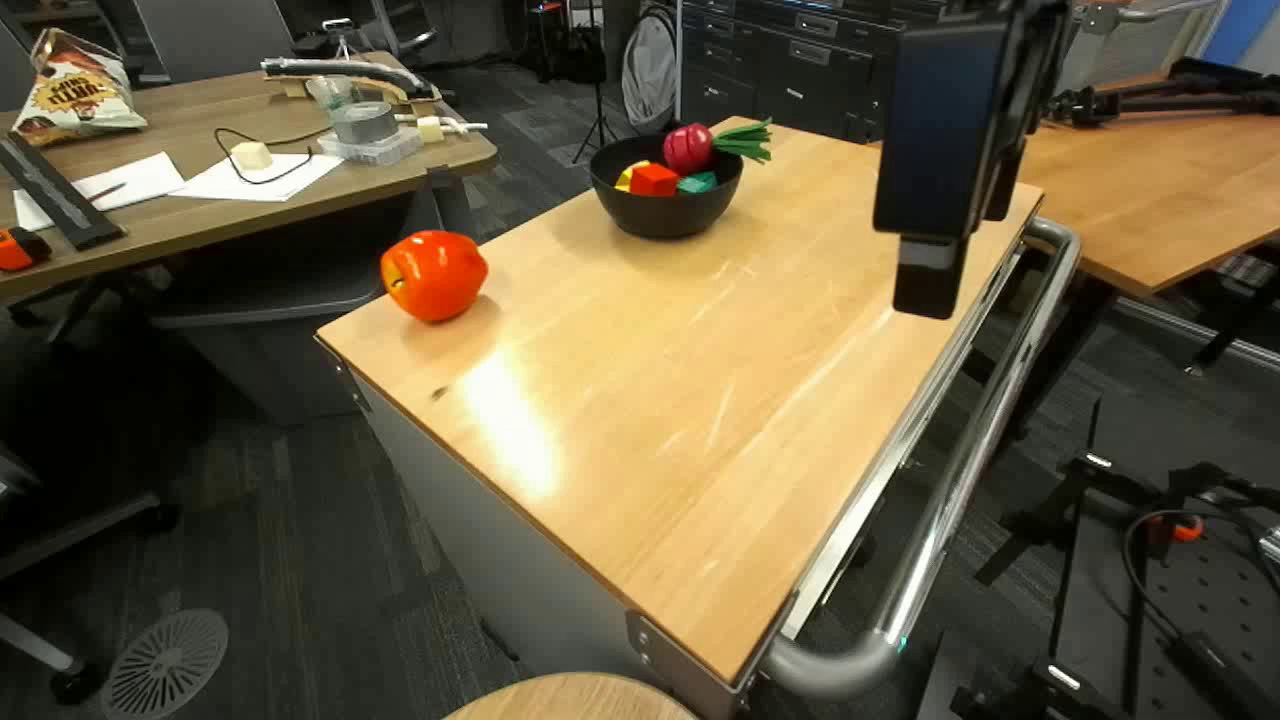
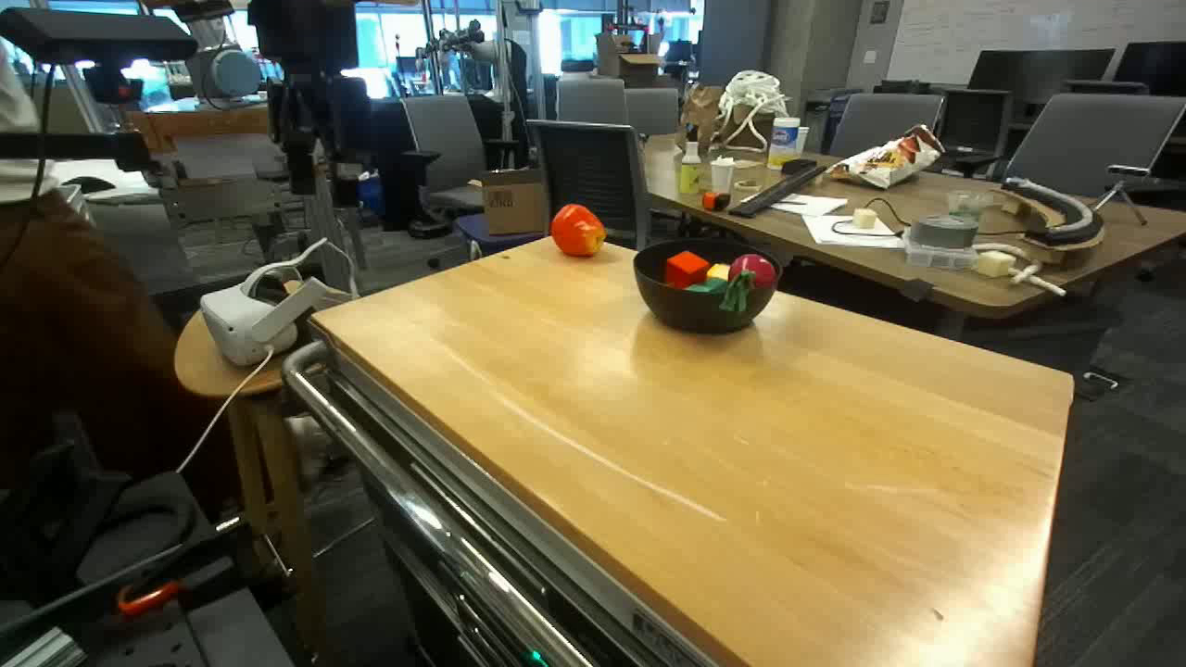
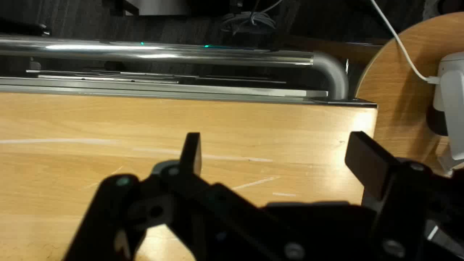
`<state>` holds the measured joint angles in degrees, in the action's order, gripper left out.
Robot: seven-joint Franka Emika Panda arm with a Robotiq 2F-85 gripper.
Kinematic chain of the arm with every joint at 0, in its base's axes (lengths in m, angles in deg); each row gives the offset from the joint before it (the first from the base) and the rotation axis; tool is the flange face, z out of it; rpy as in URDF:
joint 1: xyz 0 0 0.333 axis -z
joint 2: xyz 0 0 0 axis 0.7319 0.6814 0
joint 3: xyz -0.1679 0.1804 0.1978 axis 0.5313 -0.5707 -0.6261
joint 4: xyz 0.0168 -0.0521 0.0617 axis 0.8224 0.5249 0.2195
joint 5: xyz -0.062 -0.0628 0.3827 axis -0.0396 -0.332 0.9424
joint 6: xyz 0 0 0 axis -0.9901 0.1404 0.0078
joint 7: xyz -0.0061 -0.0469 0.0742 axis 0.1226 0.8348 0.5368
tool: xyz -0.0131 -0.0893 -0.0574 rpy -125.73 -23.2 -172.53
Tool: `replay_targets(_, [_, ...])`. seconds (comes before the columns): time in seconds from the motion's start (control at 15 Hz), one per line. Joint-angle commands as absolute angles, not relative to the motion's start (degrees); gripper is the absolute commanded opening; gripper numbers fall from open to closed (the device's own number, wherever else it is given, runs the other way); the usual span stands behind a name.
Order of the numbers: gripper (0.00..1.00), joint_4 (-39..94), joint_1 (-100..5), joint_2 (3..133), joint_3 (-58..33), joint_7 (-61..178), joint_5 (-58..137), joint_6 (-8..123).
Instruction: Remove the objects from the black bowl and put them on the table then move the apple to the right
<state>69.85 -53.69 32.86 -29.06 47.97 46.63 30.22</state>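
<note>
Gripper [image 3: 274, 152] jaws apart, over worktop [image 1: 650, 390] near edge by metal rail [image 3: 181, 54]; black bowl [image 1: 665, 218], objects [image 1: 654, 181] inside, near opposite edge; apple [image 1: 437, 278] near that edge's corner.

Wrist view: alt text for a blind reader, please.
An open, empty claw hangs above a scratched wooden tabletop. A metal rail runs along its upper edge; at right, part of a white headset rests on a rounded stool.
</note>
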Motion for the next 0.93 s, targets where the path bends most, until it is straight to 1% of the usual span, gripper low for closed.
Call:
replay_targets(0.0, [1.0,69.62,-54.24,32.93,-28.54,47.84,46.45,30.16])
replay_targets(0.87, [1.0,69.05,-54.24,32.88,-28.55,47.84,46.45,30.16])
